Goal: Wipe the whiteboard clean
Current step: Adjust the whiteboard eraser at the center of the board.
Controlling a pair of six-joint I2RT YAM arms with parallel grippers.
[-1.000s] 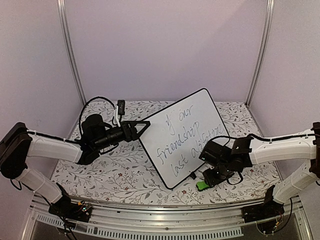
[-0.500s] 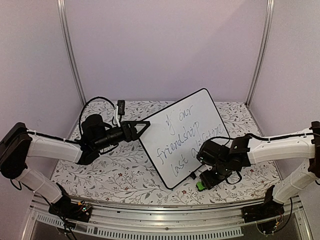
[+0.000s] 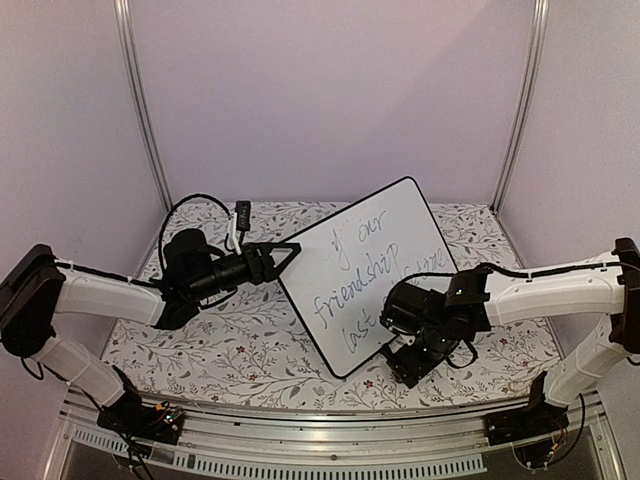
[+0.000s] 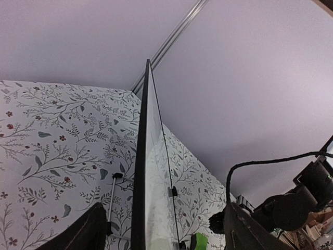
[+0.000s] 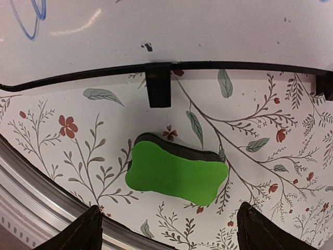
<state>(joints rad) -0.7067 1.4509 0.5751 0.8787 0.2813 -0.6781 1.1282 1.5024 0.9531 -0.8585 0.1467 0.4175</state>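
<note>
While above eraser point(image 5: 177, 174), right fingers point(image 5: 260, 232) apart.

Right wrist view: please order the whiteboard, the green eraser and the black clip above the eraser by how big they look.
1. whiteboard, largest even though the frame cuts it off
2. green eraser
3. black clip

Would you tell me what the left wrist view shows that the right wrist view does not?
Only the left wrist view shows the whiteboard edge-on between the left end effector's open fingers, and the purple walls. Only the right wrist view shows marker strokes on the board's face, a black clip foot on its rim, and the whole green eraser under the right end effector. Both show the floral table cover; the left wrist catches just a sliver of eraser.
</note>
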